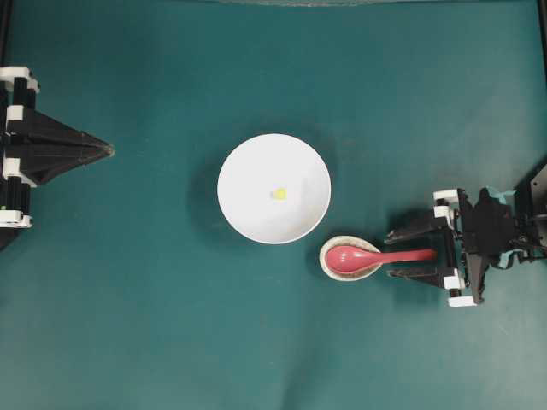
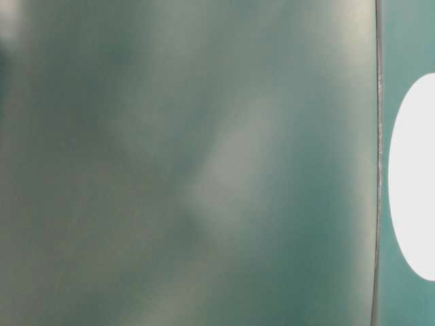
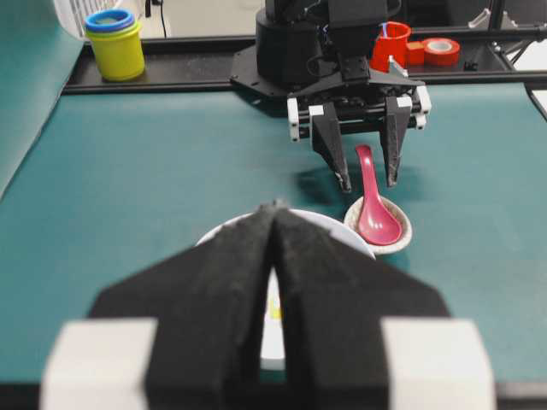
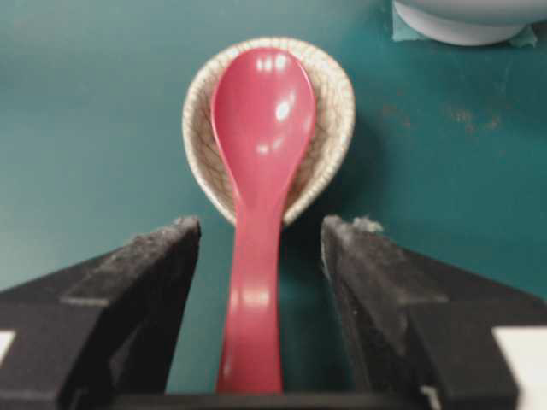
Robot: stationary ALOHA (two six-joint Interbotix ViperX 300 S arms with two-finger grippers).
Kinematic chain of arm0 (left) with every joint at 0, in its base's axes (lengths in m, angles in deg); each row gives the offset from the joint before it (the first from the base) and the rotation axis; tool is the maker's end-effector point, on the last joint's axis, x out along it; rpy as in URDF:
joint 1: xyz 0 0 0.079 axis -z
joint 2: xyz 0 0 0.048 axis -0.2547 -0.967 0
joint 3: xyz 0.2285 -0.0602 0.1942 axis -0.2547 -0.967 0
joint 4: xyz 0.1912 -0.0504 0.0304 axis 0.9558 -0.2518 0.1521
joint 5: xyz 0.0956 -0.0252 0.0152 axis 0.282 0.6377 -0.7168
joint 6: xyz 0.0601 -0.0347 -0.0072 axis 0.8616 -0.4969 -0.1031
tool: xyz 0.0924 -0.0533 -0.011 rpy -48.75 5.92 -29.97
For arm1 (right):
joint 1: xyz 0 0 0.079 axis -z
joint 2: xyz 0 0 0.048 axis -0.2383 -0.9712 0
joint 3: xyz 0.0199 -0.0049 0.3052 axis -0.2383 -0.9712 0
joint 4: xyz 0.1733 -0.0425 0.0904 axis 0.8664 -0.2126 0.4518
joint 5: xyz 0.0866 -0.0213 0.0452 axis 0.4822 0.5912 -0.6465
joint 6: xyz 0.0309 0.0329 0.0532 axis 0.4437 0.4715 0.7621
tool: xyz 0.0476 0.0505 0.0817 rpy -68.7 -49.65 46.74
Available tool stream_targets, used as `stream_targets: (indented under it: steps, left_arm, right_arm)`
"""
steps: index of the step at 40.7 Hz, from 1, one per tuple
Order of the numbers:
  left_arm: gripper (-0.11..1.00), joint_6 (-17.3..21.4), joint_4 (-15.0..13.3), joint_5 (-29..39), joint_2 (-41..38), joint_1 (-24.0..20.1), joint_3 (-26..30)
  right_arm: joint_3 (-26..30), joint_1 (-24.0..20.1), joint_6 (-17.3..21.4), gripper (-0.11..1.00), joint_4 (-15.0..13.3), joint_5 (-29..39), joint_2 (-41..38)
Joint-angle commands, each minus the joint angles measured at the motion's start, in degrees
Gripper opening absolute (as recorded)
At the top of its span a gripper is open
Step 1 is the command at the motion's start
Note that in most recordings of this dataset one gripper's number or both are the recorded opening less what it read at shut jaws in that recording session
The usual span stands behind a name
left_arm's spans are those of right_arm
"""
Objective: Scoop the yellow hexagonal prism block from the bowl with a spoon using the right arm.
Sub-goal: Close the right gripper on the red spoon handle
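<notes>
The right arm's gripper [image 1: 408,254] straddles the spoon [image 1: 367,256] handle, fingers apart — the grasp step. Next they must close. The yellow hexagonal prism block [image 1: 279,194] sits in the bowl [image 1: 244,166]; the left gripper [image 1: 104,150] is closed.
</notes>
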Motion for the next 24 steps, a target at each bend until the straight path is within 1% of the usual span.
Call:
stream_targets:
  steps: [1, 8, 15, 18, 24]
  left_arm:
    - [-0.01, 0.1, 0.2, -0.1, -0.4, -0.1, 1.1]
    - [-0.01, 0.1, 0.2, -0.1, -0.4, -0.1, 1.1]
    - [-0.01, 0.1, 0.2, 0.0, -0.4, -0.2, 1.1]
    - [-0.01, 0.1, 0.2, 0.1, -0.4, -0.1, 1.1]
    - [-0.01, 0.1, 0.2, 0.4, -0.4, -0.1, 1.1]
  right_arm:
    - [0.3, -0.2, -0.6, 0.62, 0.5, 0.3, 0.4]
    - [0.3, -0.2, -2.0, 0.62, 0.8, 0.7, 0.4]
    - [0.3, -0.2, -2.5, 0.61, 1.0, 1.0, 0.4]
    - [0.3, -0.2, -2.7, 0.56, 1.0, 1.0, 0.4]
    - [0.3, -0.2, -3.4, 0.43, 1.0, 1.0, 0.4]
